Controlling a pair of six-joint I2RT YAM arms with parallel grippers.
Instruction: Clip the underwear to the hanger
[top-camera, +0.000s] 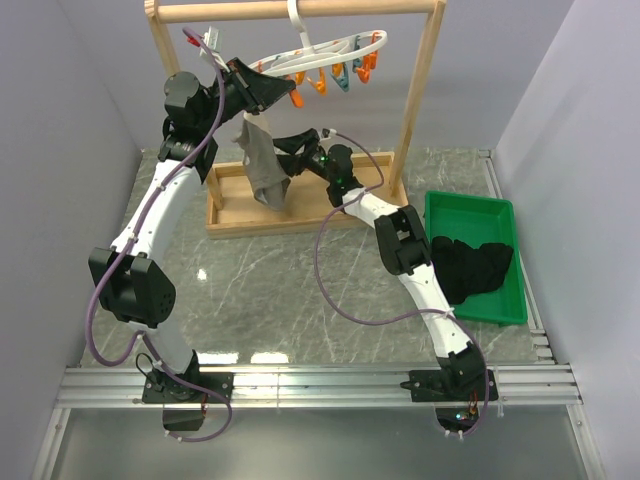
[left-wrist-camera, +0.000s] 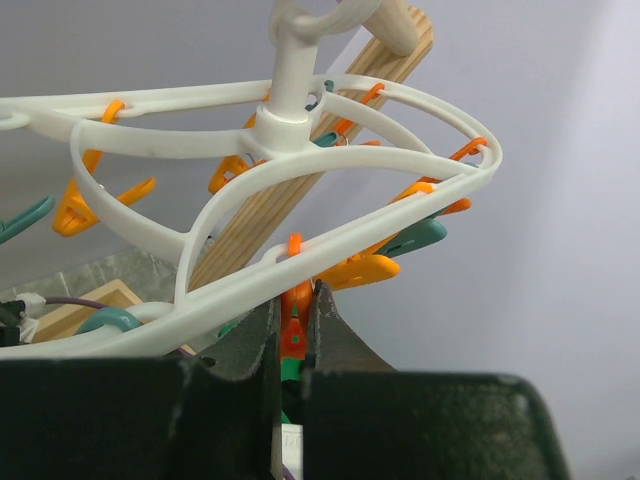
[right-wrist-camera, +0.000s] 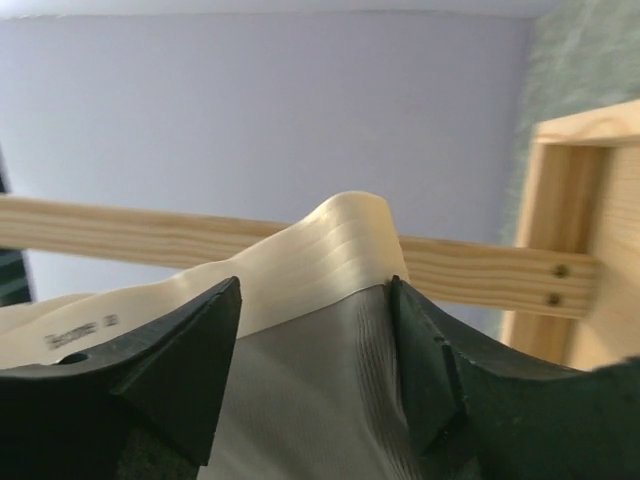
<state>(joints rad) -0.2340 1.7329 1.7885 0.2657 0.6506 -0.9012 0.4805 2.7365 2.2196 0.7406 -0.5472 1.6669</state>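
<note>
The white hanger (top-camera: 340, 48) hangs by its hook from the rack's top rod, with orange and teal clothespins dangling from it. In the left wrist view the hanger (left-wrist-camera: 300, 130) fills the frame. My left gripper (top-camera: 280, 95) (left-wrist-camera: 292, 300) is raised to the hanger's near rim and is shut on an orange clothespin (left-wrist-camera: 293, 322). The taupe underwear (top-camera: 262, 165) hangs just below it. My right gripper (top-camera: 287, 148) (right-wrist-camera: 315, 285) is closing on the underwear (right-wrist-camera: 320, 390) bunched between its jaws. The beige waistband (right-wrist-camera: 320, 255) stands up past the fingertips.
The tall wooden rack (top-camera: 420, 100) stands at the back on a wooden base (top-camera: 240, 218), and its crossbar (right-wrist-camera: 480, 270) lies behind the waistband. A green tray (top-camera: 512, 212) at the right holds a dark black cloth (top-camera: 475, 265).
</note>
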